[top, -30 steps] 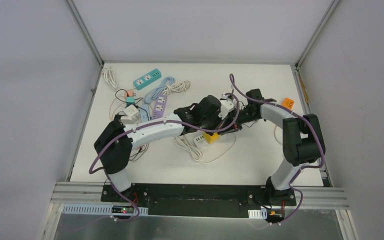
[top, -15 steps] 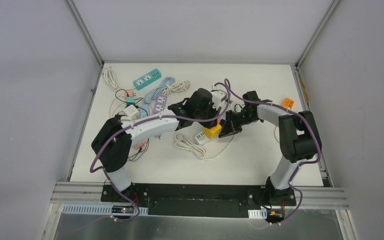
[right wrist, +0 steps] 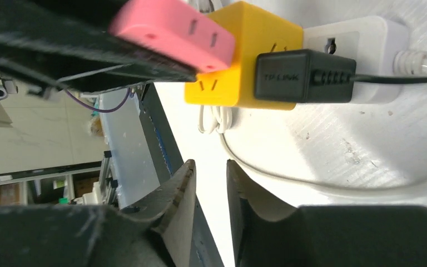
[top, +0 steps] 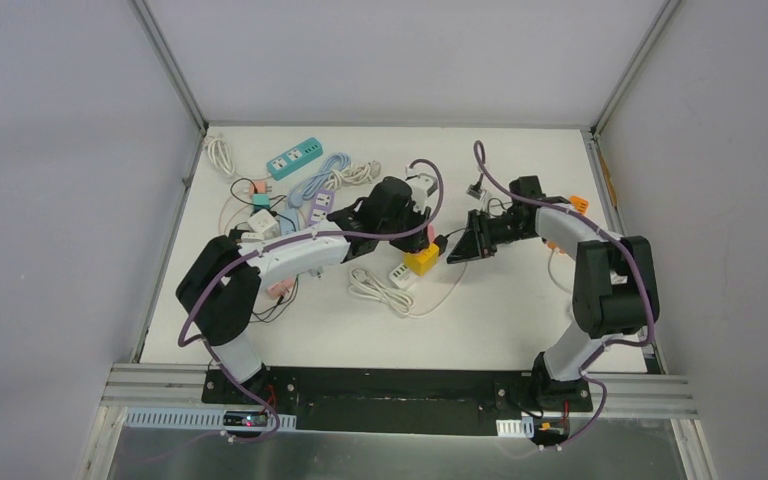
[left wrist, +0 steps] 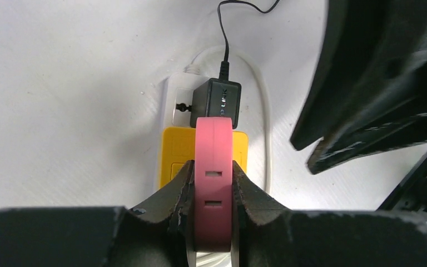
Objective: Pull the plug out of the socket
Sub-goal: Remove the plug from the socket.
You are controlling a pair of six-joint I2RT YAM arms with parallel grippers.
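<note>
My left gripper (left wrist: 213, 167) is shut on a pink plug (left wrist: 214, 144), which sits on a yellow cube socket (left wrist: 175, 150). In the right wrist view the pink plug (right wrist: 172, 33) looks seated on the yellow socket (right wrist: 244, 61). The cube sits on a white power strip (left wrist: 177, 97), and a black adapter (left wrist: 216, 103) is plugged in beside it. My right gripper (right wrist: 210, 164) stands slightly open and empty, a little to the right of the socket (top: 421, 260). From above, the left gripper (top: 425, 235) and right gripper (top: 457, 250) face each other.
A coiled white cable (top: 378, 290) lies in front of the socket. A teal strip (top: 293, 158), a purple strip (top: 320, 208) and several small adapters lie at the back left. An orange block (top: 575, 205) sits by the right arm.
My right gripper has opened and backed away to the right of the socket. The left gripper has moved slightly toward the back of the table, still gripping the pink plug.
</note>
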